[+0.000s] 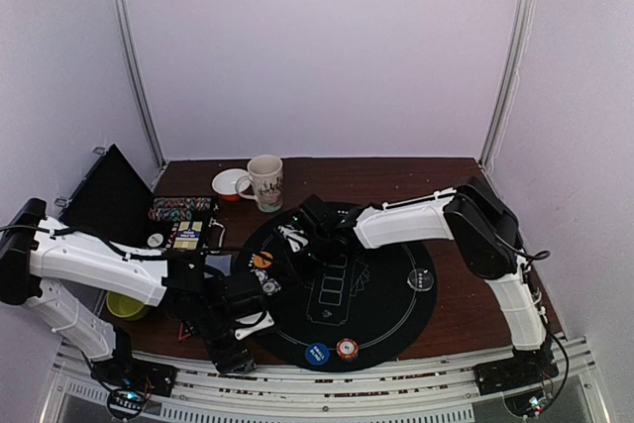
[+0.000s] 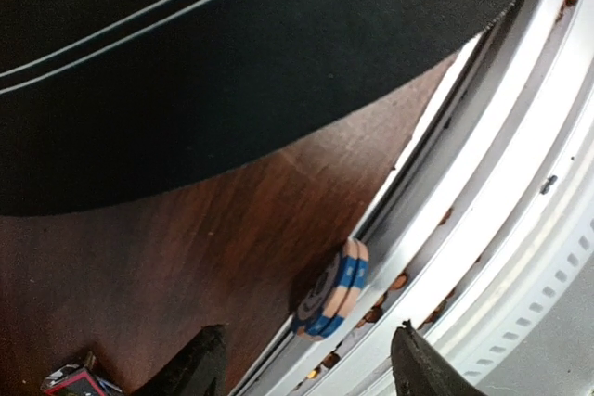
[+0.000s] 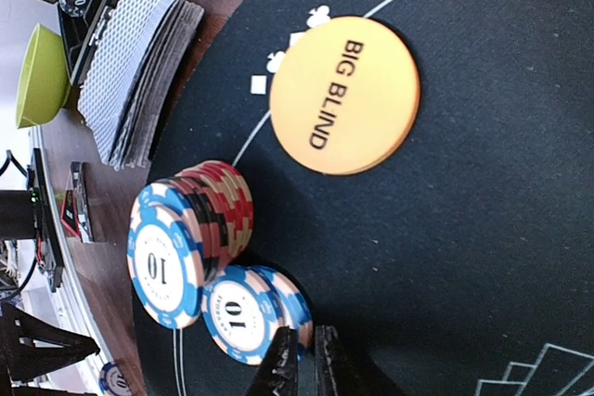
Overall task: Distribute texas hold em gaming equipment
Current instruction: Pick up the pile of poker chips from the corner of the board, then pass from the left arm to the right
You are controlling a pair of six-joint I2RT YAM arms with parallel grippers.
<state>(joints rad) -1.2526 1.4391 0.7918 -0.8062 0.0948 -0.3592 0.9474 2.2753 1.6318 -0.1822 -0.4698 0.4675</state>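
Observation:
My left gripper [image 2: 306, 373] is open and hangs over two blue-and-peach striped chips [image 2: 334, 289] lying at the table's front edge against the metal rail, between the fingers and apart from them. In the top view it [image 1: 246, 332] sits at the mat's front left. My right gripper [image 3: 304, 368] is shut and empty, its tips beside a short stack of blue "10" chips [image 3: 246, 312] on the mat. A taller stack of blue, black and red chips [image 3: 190, 234] stands next to it, with an orange BIG BLIND disc [image 3: 343, 95] and a deck of cards [image 3: 139, 62] beyond.
The round black mat [image 1: 396, 314] carries a blue disc [image 1: 317, 353], orange striped chips [image 1: 347, 348] and a clear disc [image 1: 423, 281]. The open black chip case [image 1: 104, 195], a mug [image 1: 265, 182], a saucer [image 1: 231, 183] and a green bowl [image 1: 127, 304] stand at left.

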